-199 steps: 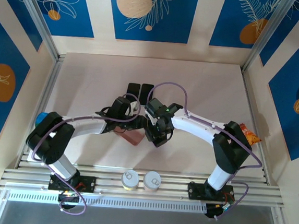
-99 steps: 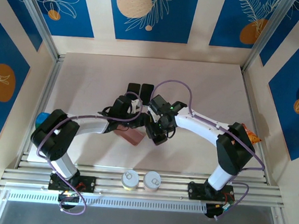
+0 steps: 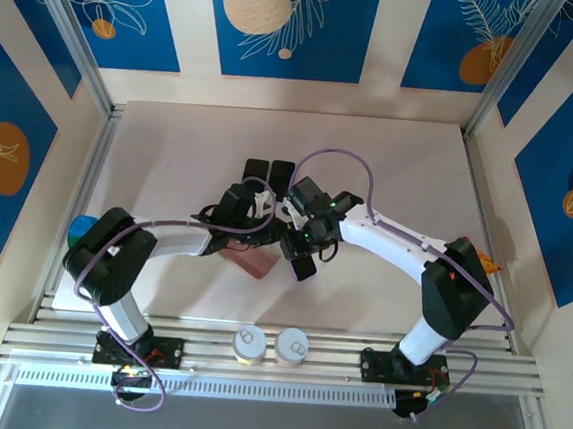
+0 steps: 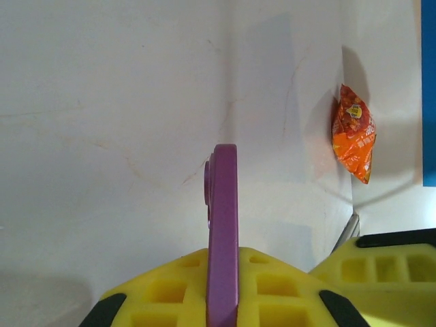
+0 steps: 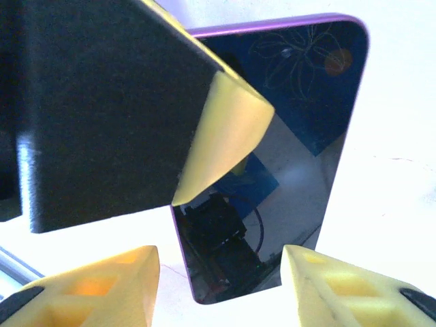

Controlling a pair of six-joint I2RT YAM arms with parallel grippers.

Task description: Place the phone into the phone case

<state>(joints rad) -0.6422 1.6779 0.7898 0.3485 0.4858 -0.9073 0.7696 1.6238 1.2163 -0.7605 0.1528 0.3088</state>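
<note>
Mid-table, left gripper (image 4: 223,289) is clamped on the purple phone (image 4: 223,218), holding it edge-up — right gripper (image 5: 221,276) is spread wide, its pads (image 5: 102,286) flanking the phone's dark face. Orange snack bag (image 4: 354,133) sits against the right-hand wall — print's too small to read.

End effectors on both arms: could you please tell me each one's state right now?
Left end effector: closed on the phone, held edge-on.
Right end effector: open, fingers apart on either side of the phone's end.
</note>
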